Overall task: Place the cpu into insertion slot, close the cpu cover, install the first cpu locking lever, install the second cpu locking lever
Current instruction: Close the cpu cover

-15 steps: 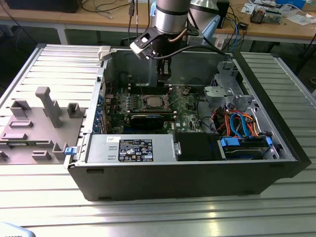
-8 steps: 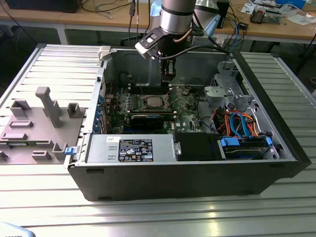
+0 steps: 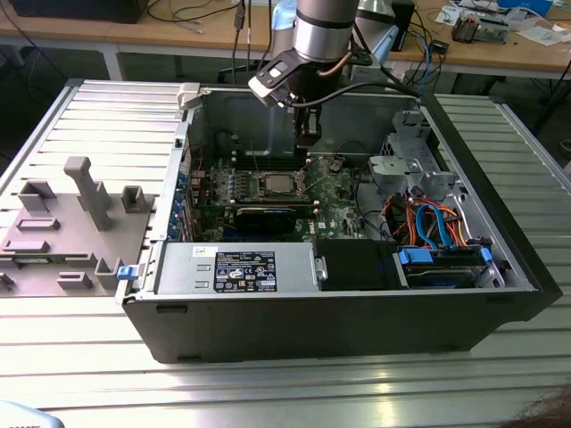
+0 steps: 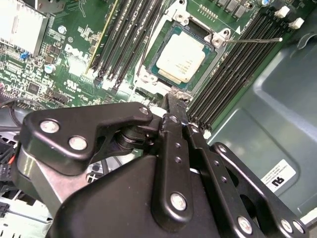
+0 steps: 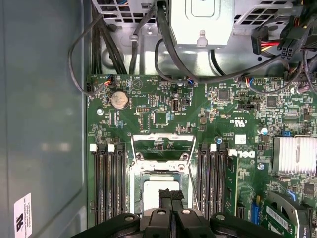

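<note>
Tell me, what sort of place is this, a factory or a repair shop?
Probably a robotics lab or test workshop: an open computer case sits on a ribbed metal table, a robot arm reaches down into it, and cluttered wooden desks with cables stand behind.

The arm (image 3: pixel 319 31) is reaching straight down with its wrist (image 3: pixel 287 78) held vertical, and the gripper (image 5: pixel 171 192) is hanging low, its two black fingers (image 5: pixel 165 196) pressing flat together, gripping nothing
</note>
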